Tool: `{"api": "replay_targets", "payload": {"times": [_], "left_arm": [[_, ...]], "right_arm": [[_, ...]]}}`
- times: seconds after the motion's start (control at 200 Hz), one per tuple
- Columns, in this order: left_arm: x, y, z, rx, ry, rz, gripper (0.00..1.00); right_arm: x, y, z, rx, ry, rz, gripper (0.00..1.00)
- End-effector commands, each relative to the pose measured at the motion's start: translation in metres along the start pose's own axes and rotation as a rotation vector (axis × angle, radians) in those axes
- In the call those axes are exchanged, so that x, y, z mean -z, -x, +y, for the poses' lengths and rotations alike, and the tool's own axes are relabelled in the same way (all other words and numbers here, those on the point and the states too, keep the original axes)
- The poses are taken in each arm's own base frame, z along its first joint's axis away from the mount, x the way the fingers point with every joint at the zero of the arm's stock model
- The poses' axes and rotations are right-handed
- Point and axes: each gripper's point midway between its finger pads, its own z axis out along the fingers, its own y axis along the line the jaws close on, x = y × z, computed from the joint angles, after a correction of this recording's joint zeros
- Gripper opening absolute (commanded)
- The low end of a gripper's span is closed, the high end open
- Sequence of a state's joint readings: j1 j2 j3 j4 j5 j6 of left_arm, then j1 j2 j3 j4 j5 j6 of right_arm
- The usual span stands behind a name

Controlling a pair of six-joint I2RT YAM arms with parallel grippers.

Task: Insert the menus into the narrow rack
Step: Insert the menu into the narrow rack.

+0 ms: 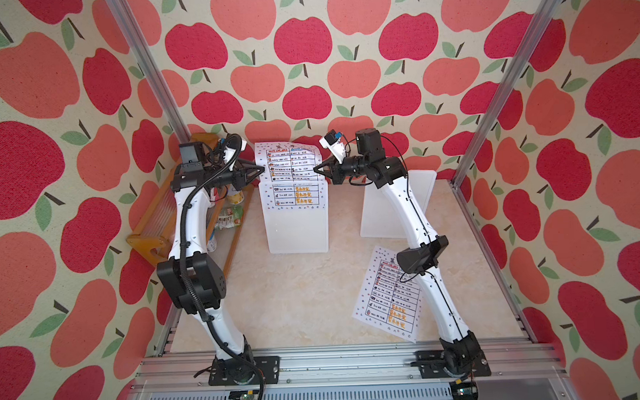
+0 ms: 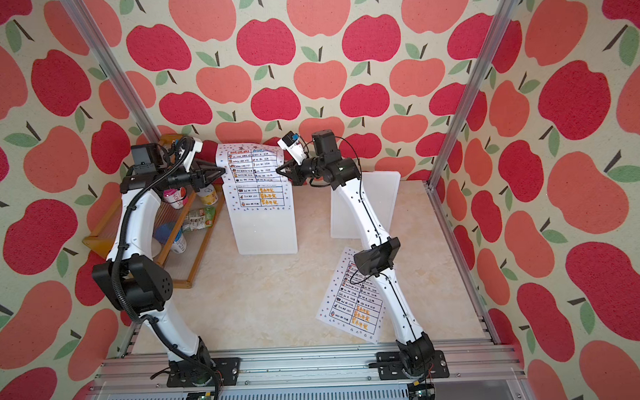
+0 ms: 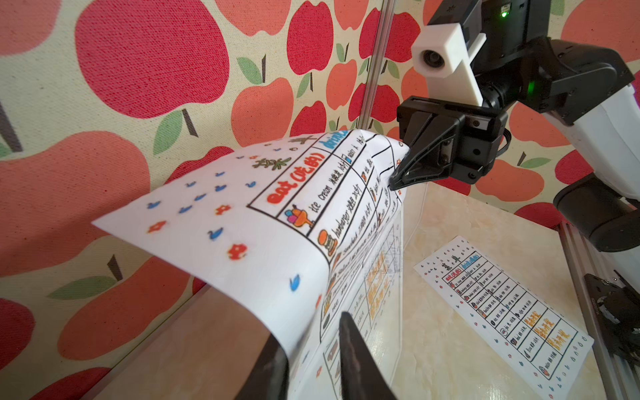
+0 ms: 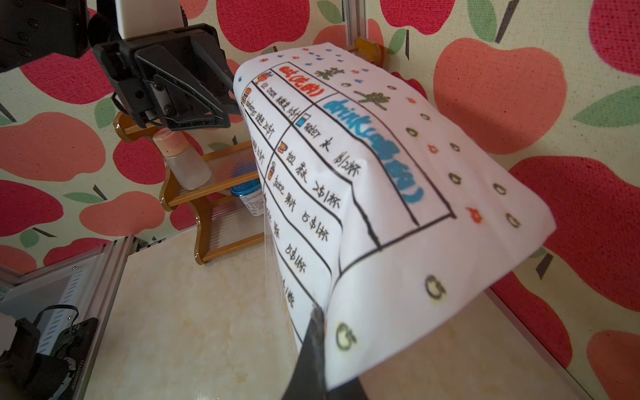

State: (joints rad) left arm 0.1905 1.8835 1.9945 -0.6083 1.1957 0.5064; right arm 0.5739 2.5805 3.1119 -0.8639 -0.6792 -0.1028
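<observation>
A menu is flanked at opposite edges by the part-open left pincer and the right pincer pinching it, its lower part sunk in the clear rack. A second menu is seen flat on the tabletop beside it; a wooden shelf of bottles is left of the rack.

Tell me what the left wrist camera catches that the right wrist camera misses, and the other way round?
Only the left wrist view shows the second menu lying flat on the table, plus the right gripper pinching the held sheet's far edge. Only the right wrist view shows the wooden shelf with its small bottle, and the left gripper. Both show the held menu, its top half drooping backward above the clear rack.
</observation>
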Motion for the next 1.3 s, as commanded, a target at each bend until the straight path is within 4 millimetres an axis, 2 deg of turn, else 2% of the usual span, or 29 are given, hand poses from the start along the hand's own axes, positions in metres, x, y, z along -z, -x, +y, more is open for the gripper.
{"api": "replay_targets", "payload": {"times": [0.0,0.16,0.285,0.405,0.58,0.665,0.815,0.985,1.13,1.296], "left_arm": [[-0.003,0.006,-0.004,-0.013,-0.044,-0.025,0.25],[-0.004,-0.002,-0.005,-0.005,-0.046,-0.01,0.21],[-0.006,-0.007,-0.009,0.002,-0.056,-0.007,0.19],[-0.007,-0.011,-0.011,0.01,-0.06,-0.001,0.19],[-0.008,-0.019,-0.01,0.019,-0.054,0.012,0.19],[-0.008,-0.021,-0.009,0.019,-0.049,0.015,0.2],[-0.007,-0.015,-0.007,0.008,-0.042,0.006,0.23],[-0.005,0.002,-0.003,-0.018,-0.042,-0.019,0.26],[-0.002,0.009,0.0,-0.024,-0.042,-0.021,0.26],[-0.003,0.008,0.001,-0.022,-0.048,-0.023,0.27]], "right_arm": [[0.0,-0.005,0.006,0.022,-0.004,0.024,0.03],[0.001,0.004,0.007,0.041,0.003,-0.007,0.23],[-0.001,0.012,0.006,0.057,0.017,-0.047,0.44],[-0.001,0.023,0.003,0.072,0.008,-0.091,0.52],[0.005,0.04,-0.002,0.086,0.005,-0.16,0.56],[0.007,0.045,-0.002,0.088,0.01,-0.175,0.53],[0.009,0.045,-0.001,0.09,0.013,-0.171,0.35],[0.011,0.043,-0.001,0.091,0.012,-0.159,0.16],[0.01,0.037,-0.002,0.084,0.012,-0.141,0.09],[0.008,0.028,-0.001,0.064,0.024,-0.114,0.03]]}}
